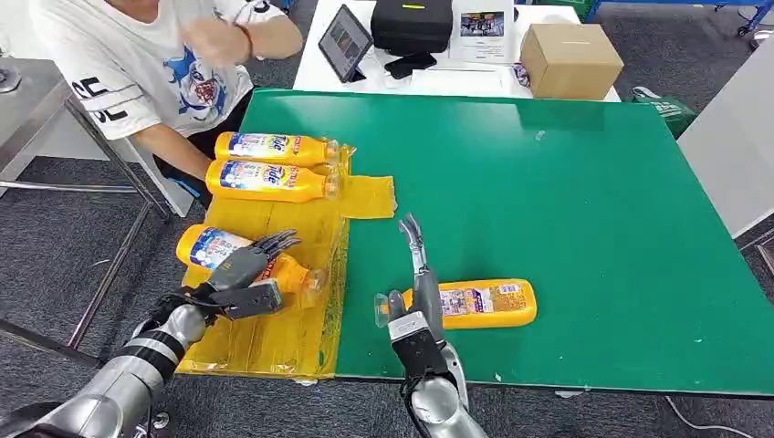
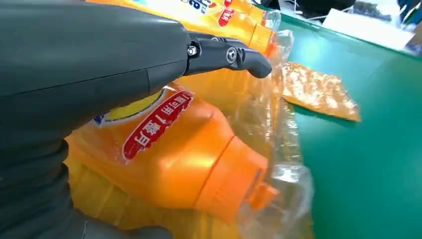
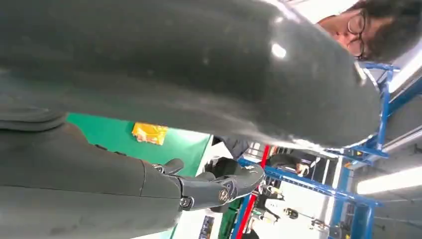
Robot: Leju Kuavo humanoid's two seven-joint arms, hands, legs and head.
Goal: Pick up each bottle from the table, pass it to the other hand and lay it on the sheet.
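Two orange bottles (image 1: 274,146) (image 1: 269,181) lie side by side at the far end of the yellow sheet (image 1: 274,342). A third bottle (image 1: 208,246) (image 2: 184,154) lies on the sheet nearer me. My left hand (image 1: 242,274) (image 2: 74,64) is around it, with fingers (image 2: 229,54) stretched straight above it and the thumb beside it, not wrapped on. A fourth bottle (image 1: 479,304) lies on the green table (image 1: 566,182). My right hand (image 1: 415,297) stands over its cap end, fingers (image 3: 219,186) pointing away and apart, holding nothing.
A person in a white shirt (image 1: 137,64) sits at the table's far left corner, with an arm near the far bottles. A white table behind holds a tablet (image 1: 345,41), a black case (image 1: 411,23) and a cardboard box (image 1: 570,59). A flap of the sheet (image 1: 370,196) lies on the green.
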